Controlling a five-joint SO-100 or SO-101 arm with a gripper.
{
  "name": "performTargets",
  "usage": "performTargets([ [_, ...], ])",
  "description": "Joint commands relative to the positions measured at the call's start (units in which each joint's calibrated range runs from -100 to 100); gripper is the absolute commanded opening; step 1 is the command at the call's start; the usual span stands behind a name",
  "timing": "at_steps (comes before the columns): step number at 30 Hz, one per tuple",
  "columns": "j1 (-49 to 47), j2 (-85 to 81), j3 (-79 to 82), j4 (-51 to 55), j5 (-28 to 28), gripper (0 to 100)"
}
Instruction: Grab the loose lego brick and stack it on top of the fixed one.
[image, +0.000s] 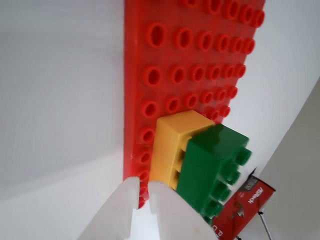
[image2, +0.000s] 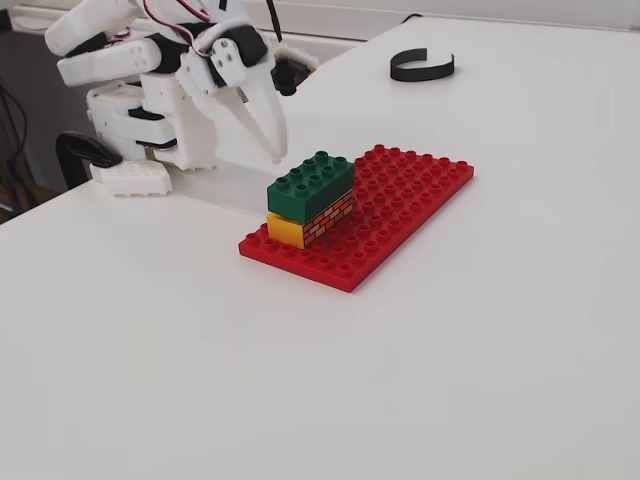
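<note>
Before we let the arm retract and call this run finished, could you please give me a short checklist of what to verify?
1. Green brick sits on the yellow brick: ok.
2. Green brick squarely aligned and fully pressed down: not ok; the wrist view shows it offset.
3. Gripper clear of the stack: ok, apart from it.
4. Gripper empty: ok, nothing between the fingers.
5. Yellow brick seated on the red baseplate: ok.

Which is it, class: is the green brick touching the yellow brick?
Touching. The fixed view shows the green brick sitting directly on the yellow brick, no gap.
</note>
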Motion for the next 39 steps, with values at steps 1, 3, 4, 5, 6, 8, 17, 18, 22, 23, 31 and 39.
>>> performTargets([
  [1, 3.3, -0.8, 1.5, 0.9, -2.7, 1],
  [3, 5.7, -0.8, 1.2, 1.7, -5.4, 1],
  [4, 6.5, -0.8, 1.2, 1.8, -6.2, 1],
  [5, 7.0, -0.8, 1.2, 1.8, -6.4, 1],
  [6, 7.1, -0.7, 1.2, 1.8, -6.2, 1],
  [8, 6.8, -0.7, 1.2, 1.8, -6.2, 1],
  [17, 6.8, -0.7, 1.2, 1.9, -5.8, 1],
  [18, 6.8, -0.7, 1.2, 1.9, -5.8, 1],
  [22, 6.8, -0.7, 1.2, 1.9, -5.8, 1],
  [23, 6.8, -0.7, 1.2, 1.9, -5.8, 1],
  [31, 6.8, -0.7, 1.2, 1.9, -5.8, 1],
  [39, 6.8, -0.7, 1.2, 1.9, -5.8, 1],
])
